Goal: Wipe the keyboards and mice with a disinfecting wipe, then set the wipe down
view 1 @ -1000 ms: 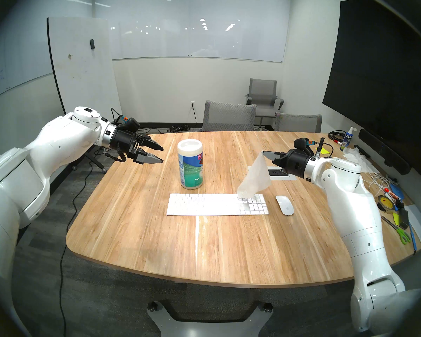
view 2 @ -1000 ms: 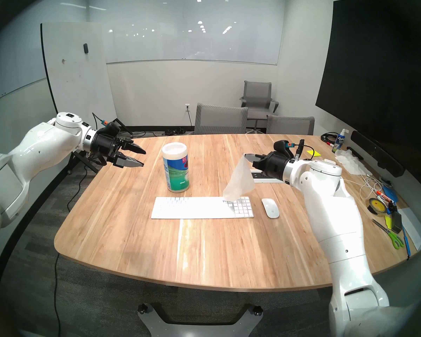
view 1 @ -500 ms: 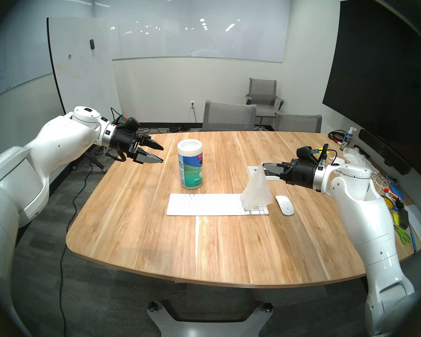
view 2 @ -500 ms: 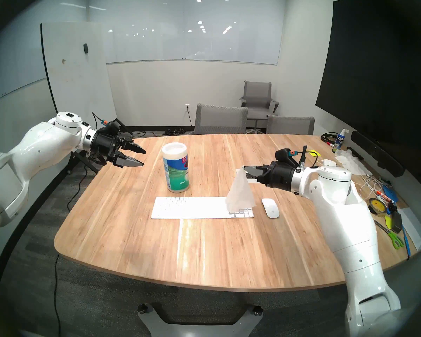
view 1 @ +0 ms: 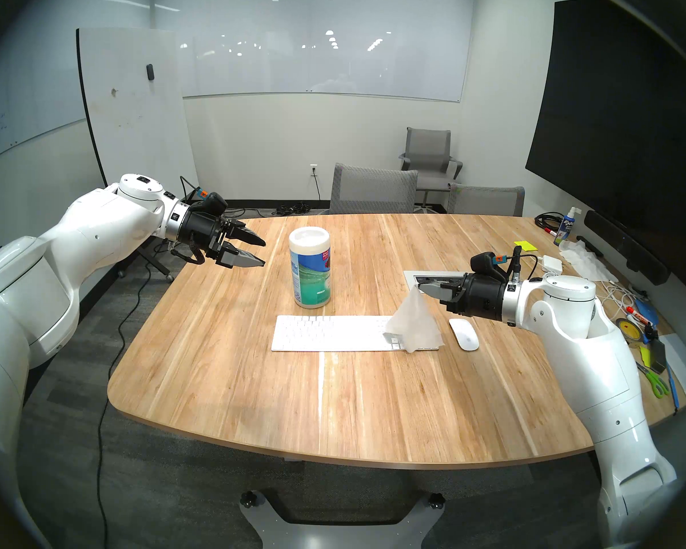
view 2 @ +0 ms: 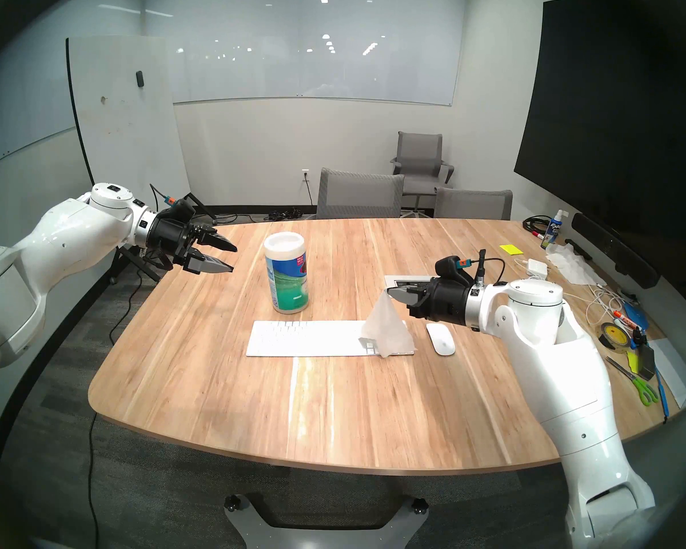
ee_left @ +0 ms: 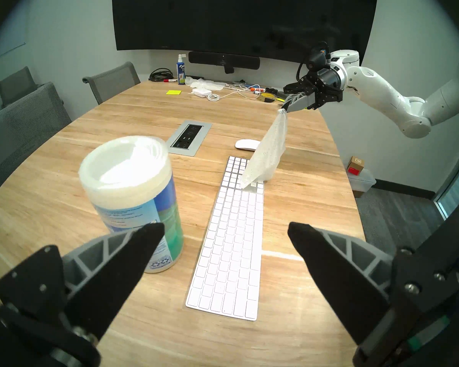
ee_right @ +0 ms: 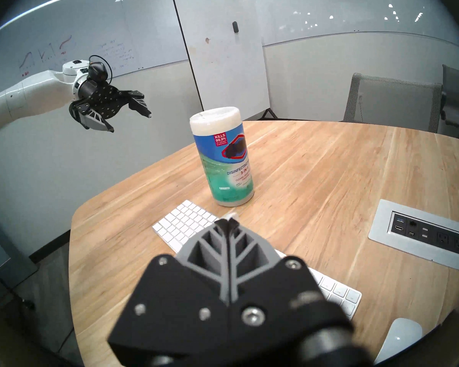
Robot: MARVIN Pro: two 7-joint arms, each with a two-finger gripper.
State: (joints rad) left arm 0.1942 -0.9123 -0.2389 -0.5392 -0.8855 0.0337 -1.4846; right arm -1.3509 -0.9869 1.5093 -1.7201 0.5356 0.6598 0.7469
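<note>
The right end effector (view 1: pixel 422 288) is clamped fully closed on the top corner of the wipe (view 1: pixel 414 325). Compared with one second ago, it has moved lower and nearer the desk's near edge, so the wipe's hanging end, which then only brushed the number pad, now drapes across the right end of the keyboard (view 1: pixel 333 333). Judgement: keyboard wiping is beginning at that end; most keys and the mouse (view 1: pixel 464 333) remain untreated.

The left end effector (view 1: pixel 254 251) is unchanged: open wide, empty, above the desk's left edge.

The keyboard lies parallel to the near edge of the desk (view 1: pixel 333 417), centre-right, with the mouse just beside its right end. The wipe canister (view 1: pixel 309 273) stands behind the keyboard's left half. Bare wood toward the near edge gives clear room for a leftward sweep; clutter occupies only the right edge.
</note>
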